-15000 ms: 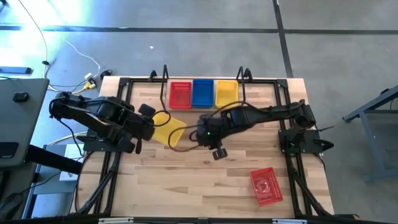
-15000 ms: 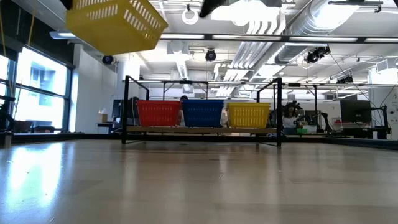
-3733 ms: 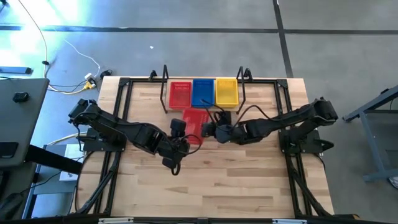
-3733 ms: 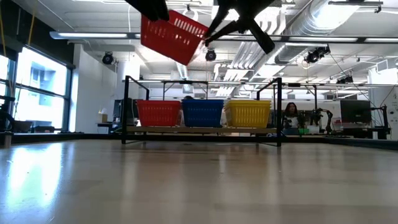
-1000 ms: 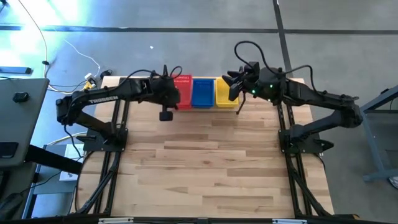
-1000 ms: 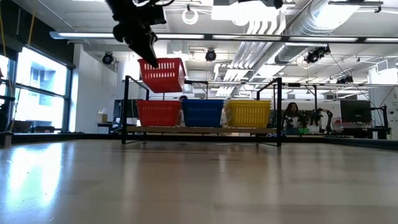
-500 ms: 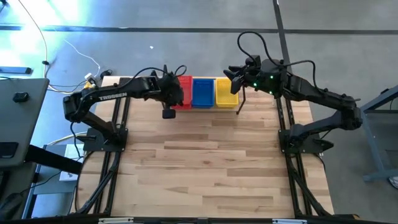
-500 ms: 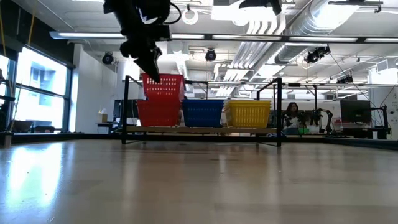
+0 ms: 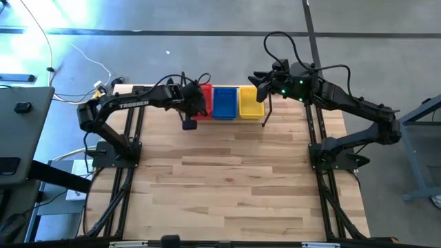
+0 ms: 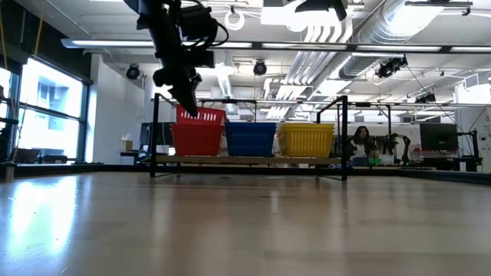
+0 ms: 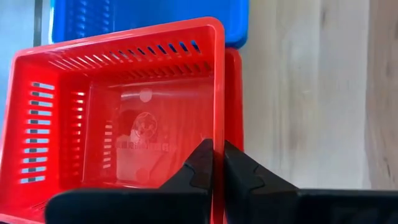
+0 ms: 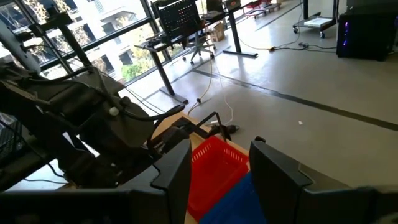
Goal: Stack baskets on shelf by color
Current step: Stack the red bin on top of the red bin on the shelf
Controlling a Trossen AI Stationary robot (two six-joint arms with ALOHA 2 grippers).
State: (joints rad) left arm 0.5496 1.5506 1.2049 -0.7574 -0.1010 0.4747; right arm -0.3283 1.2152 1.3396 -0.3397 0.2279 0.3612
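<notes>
Left gripper (image 9: 193, 105) sits at the shelf's (image 9: 227, 118) left end in the high view, jaws pinched on the rim of the top red basket (image 9: 204, 91), which has come down since a second ago, when it was carried clear above the stack. The blue stack (image 9: 224, 102) and the yellow stack (image 9: 251, 102) sit beside it on the shelf. The right gripper (image 9: 253, 80) waits raised beyond the shelf's right end, jaws spread, holding nothing.

Low view: the top red basket (image 10: 201, 116) is now partly nested into the red stack (image 10: 196, 139), only its rim band showing above. Half a second ago it stood noticeably higher. The left gripper (image 10: 187, 101) is down at its rim.

Left wrist view: fingertips (image 11: 200, 163) are closed on the near wall of the top red basket (image 11: 124, 118), the lower red rim and a blue basket showing just past it.

Right wrist view: open fingers (image 12: 176, 171) frame the red stack from afar.

Judgement: red placement is nearly seated; release likely comes next. No loose baskets show on the table (image 9: 234, 179), so this looks like the last one.
</notes>
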